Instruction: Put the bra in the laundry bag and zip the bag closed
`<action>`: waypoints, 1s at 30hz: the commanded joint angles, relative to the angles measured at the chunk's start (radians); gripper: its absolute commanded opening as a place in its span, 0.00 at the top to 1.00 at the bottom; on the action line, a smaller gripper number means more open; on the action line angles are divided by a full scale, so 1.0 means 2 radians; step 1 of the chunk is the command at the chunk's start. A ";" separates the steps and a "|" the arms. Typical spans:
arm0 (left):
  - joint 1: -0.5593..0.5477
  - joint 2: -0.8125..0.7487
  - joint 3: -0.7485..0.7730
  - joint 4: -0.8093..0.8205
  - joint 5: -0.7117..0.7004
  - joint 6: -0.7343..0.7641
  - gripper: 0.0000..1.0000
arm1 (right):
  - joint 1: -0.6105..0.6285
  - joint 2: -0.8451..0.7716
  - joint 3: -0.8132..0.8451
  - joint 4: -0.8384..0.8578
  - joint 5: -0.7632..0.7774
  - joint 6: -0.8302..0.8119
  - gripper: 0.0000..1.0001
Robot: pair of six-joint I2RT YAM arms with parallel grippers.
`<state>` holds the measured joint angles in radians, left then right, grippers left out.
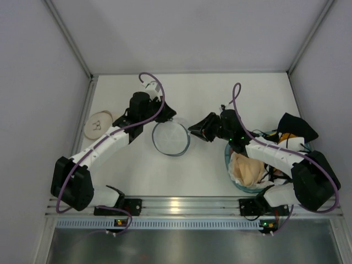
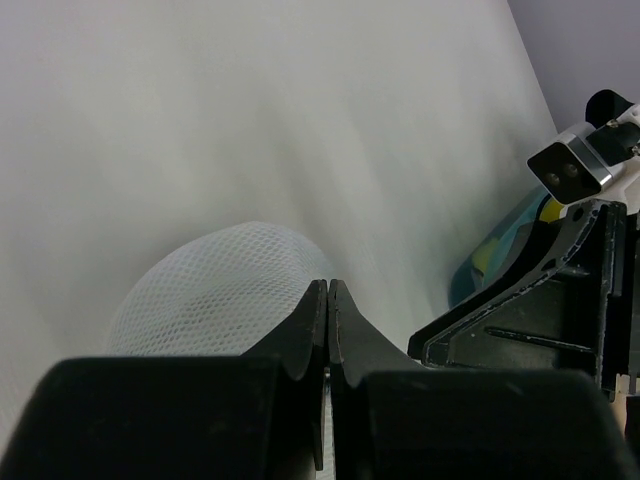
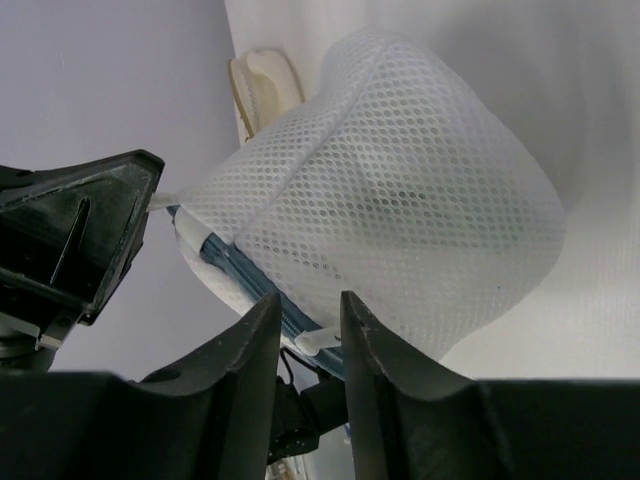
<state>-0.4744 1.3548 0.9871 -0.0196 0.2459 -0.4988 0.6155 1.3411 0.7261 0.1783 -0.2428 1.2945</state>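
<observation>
The laundry bag [image 1: 171, 138] is a round white mesh pouch with a dark rim, standing mid-table between both arms. In the right wrist view, the bag [image 3: 400, 190] shows a blue zipper [image 3: 225, 255] along its lower edge. A small white zipper pull [image 3: 322, 340] lies between the fingers of my right gripper [image 3: 308, 300], which stand apart on either side of it without pinching it. My left gripper [image 1: 165, 117] is at the bag's far rim. Its jaws are pressed shut right at the edge of the mesh [image 2: 220, 280]. The bra is not plainly visible; only a faint dark shape shows through the mesh.
A blue basket [image 1: 231, 165] holding beige and dark garments sits under my right arm at the right. A round cream disc [image 1: 99, 124] lies at the far left near the wall. The enclosure walls stand close on both sides.
</observation>
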 commanded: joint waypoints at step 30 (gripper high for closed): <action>-0.003 0.001 -0.007 0.050 -0.001 -0.010 1.00 | 0.017 -0.015 0.021 -0.024 -0.030 0.003 0.50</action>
<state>-0.4751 1.3548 0.9756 0.0006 0.2451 -0.5056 0.6331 1.3453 0.7280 0.1112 -0.2848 1.2873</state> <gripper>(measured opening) 0.014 0.474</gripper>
